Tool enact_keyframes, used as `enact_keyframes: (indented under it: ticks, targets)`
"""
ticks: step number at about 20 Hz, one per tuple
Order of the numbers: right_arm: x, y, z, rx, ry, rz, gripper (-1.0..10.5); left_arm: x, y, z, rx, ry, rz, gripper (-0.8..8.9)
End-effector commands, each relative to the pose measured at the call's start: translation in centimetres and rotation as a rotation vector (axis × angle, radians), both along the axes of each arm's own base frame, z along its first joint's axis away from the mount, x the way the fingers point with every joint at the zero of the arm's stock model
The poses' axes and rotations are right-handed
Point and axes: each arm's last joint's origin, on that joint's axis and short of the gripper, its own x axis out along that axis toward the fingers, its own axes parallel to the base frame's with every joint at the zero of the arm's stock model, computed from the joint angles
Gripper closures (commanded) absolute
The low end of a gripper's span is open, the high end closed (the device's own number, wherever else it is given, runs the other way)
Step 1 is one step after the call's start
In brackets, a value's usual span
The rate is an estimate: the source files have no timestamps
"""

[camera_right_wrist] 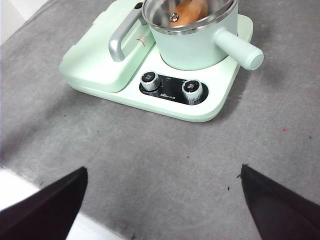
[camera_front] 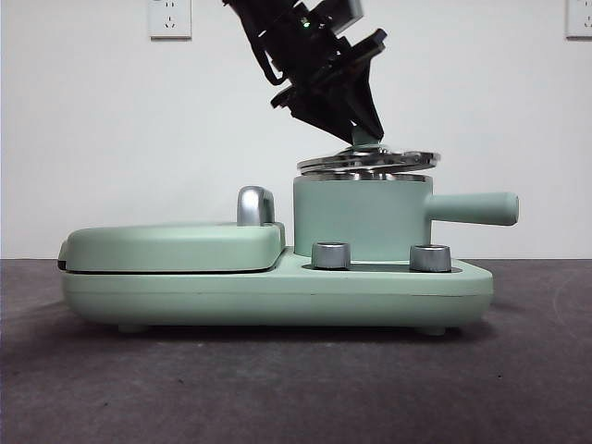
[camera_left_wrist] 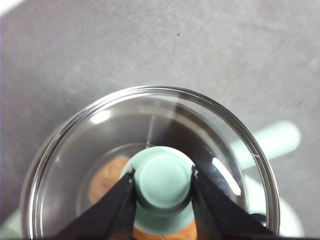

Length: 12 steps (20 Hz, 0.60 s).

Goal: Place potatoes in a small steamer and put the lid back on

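At the near edge of the table the right gripper waits with its jaws spread wide and nothing between them, well apart from the cooker. Beyond it, two steel dials sit on the front of the mint-green base, with the flat griddle cover and its chrome handle on one side. On the other side stands the small steamer, its long straight handle pointing away from the griddle. The potato already lies inside the pot; the left wrist view shows its orange-brown skin through the glass.

The left gripper comes down from above at a slant, its jaws closed on the green knob of the lid. The lid hangs directly over the steamer's steel rim, slightly tilted and just above it; whether one edge is already touching cannot be told. In the left wrist view the glass disc looks about centred over the pot's mouth. The relation that matters is vertical: the rim lies straight below the held lid, so the remaining move is probably a short lowering while levelling the lid so it seats all round, then letting go of the knob. A tilted release could leave the lid perched on one edge.
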Motion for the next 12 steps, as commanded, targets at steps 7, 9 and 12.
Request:
enact_keyframes:
  ticks: [7,9,12]
  targets:
    - [0.0,0.0,0.3,0.015,-0.012,0.0,4.6,1.3,1.1,0.8,-0.077,0.025,0.078,8.0]
    - [0.0,0.0,0.3,0.015,-0.012,-0.001,4.6,1.0,0.6,0.9,-0.064,-0.01,0.043,8.01]
    - [0.0,0.0,0.3,0.025,-0.004,-0.008,4.6,0.7,0.1,0.8,-0.035,-0.038,0.053,8.01]
